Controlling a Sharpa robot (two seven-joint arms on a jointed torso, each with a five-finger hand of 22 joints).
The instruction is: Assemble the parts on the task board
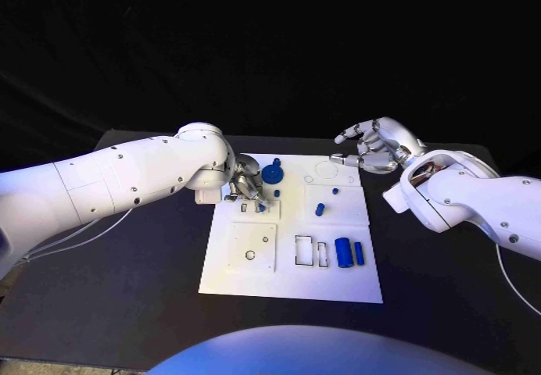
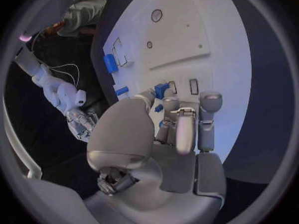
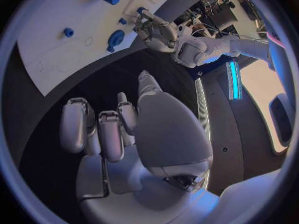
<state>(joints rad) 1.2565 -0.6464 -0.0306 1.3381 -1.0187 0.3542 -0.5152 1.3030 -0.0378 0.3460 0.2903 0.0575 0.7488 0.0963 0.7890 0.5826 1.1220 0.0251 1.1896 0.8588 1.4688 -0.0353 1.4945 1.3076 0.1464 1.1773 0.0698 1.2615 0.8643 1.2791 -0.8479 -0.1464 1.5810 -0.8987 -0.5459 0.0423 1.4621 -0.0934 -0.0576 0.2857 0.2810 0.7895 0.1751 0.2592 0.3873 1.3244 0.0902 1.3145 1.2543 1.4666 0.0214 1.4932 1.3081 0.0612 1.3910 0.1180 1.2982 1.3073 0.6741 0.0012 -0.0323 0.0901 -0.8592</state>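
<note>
The white task board (image 1: 293, 273) lies mid-table. My left hand (image 1: 246, 187) reaches down over its far left part, beside a blue gear-shaped part (image 1: 270, 173). Its fingertips pinch a small blue part (image 2: 162, 90) right next to two small rectangular slots (image 2: 194, 86); the same part (image 3: 142, 10) shows at the hand's tips in the right wrist view. My right hand (image 1: 372, 148) hovers off the board's far right corner, fingers apart, holding nothing. Two blue cylinders (image 1: 342, 252) lie on the near right of the board, and a blue peg (image 1: 320, 208) stands in its middle.
Another small blue piece (image 1: 336, 190) sits on the board behind the peg. An empty rectangular cut-out (image 1: 304, 250) is left of the cylinders. A raised white plate with holes (image 1: 252, 246) takes the board's near left. Black table surrounds the board.
</note>
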